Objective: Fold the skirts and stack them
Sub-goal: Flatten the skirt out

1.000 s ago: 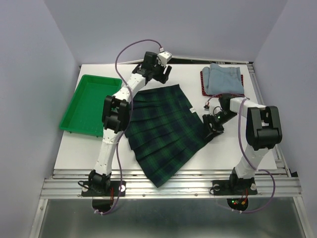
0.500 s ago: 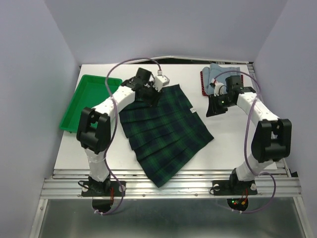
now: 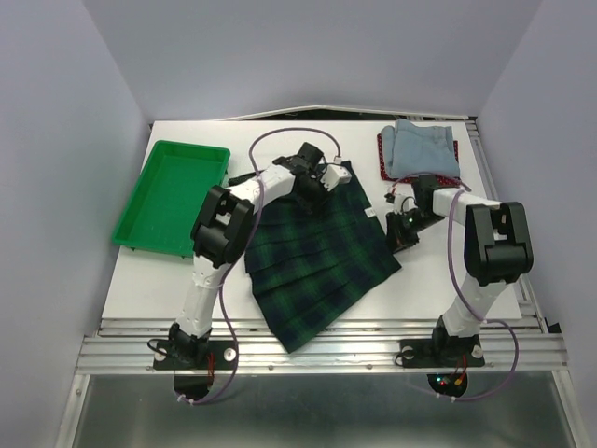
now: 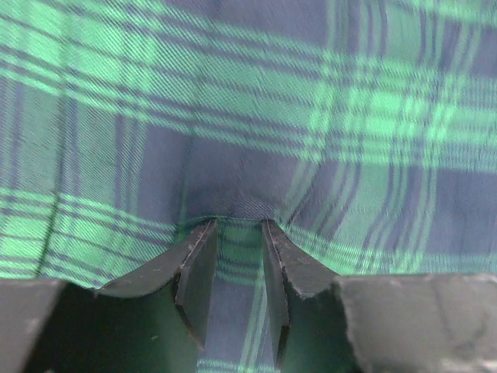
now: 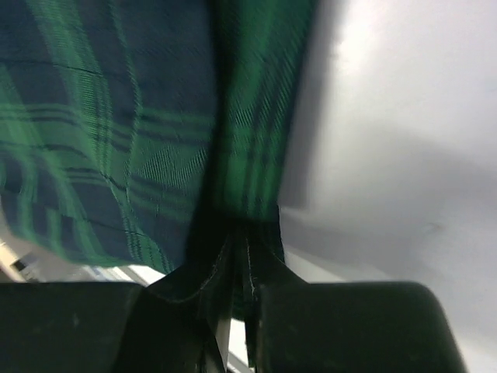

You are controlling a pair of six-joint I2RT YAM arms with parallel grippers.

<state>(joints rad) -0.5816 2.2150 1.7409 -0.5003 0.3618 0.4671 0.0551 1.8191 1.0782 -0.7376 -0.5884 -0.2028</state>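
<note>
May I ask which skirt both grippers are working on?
The plaid skirt, spread open: the right gripper pinches it, and the left gripper is part open at it. The denim skirt lies folded on the red dotted skirt, untouched.

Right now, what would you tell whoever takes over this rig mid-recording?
The left gripper is part open at the far edge of the plaid skirt. The right gripper is shut on its right edge.
The plaid skirt lies mostly spread mid-table, not yet folded.
The denim skirt is folded at the far right, on top of the red dotted skirt.
Left to do: fold the plaid skirt and stack it on those two.
</note>
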